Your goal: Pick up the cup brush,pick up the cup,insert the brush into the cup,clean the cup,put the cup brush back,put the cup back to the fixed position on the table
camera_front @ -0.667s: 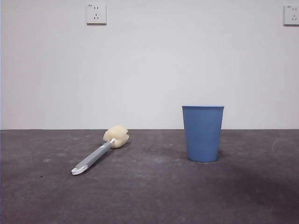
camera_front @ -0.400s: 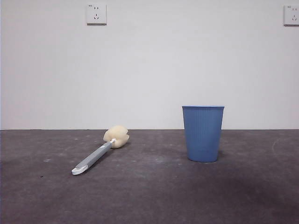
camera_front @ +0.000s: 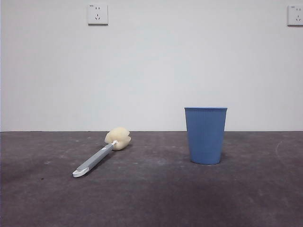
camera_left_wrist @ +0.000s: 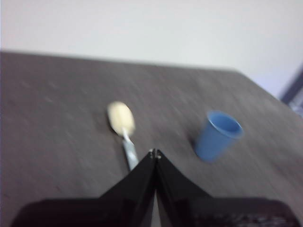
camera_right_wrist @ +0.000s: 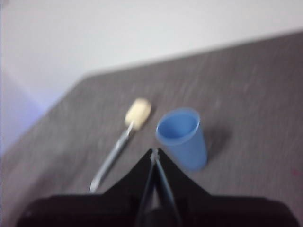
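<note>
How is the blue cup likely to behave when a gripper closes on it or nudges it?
The cup looks like thin ribbed plastic and appears empty in the right wrist view, so it is probably light and may slide on the table if nudged. It tapers to a narrower base, so a high push could tip it. The ribs may help grip, though its walls might flex.

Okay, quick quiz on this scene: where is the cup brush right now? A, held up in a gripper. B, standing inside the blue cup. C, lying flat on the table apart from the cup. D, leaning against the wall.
C: the cup brush lies flat on the table, clear of the upright cup, and both wrist views show it untouched, with each gripper's jaws closed together above it.
</note>
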`<act>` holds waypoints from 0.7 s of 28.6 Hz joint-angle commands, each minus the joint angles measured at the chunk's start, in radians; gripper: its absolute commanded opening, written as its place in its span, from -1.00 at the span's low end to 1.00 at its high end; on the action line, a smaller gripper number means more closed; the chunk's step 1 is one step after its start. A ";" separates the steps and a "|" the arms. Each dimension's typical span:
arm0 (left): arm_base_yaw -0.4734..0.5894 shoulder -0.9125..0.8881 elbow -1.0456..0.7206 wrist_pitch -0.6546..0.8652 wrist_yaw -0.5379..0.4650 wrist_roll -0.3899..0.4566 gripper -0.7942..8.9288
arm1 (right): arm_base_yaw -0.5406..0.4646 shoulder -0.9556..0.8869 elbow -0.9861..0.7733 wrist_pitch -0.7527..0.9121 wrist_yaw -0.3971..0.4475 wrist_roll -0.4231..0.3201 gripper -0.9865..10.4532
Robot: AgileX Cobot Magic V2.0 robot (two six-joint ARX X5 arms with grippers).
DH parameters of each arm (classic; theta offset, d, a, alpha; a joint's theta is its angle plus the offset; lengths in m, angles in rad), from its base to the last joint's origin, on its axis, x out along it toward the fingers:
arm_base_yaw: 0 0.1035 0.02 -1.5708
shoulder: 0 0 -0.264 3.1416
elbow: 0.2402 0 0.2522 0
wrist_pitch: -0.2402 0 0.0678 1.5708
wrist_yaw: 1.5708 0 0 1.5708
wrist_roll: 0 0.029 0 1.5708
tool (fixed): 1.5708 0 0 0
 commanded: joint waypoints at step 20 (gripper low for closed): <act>0.000 0.130 0.105 -0.359 0.085 0.200 0.32 | 0.051 0.264 0.229 -0.476 -0.028 -0.288 0.21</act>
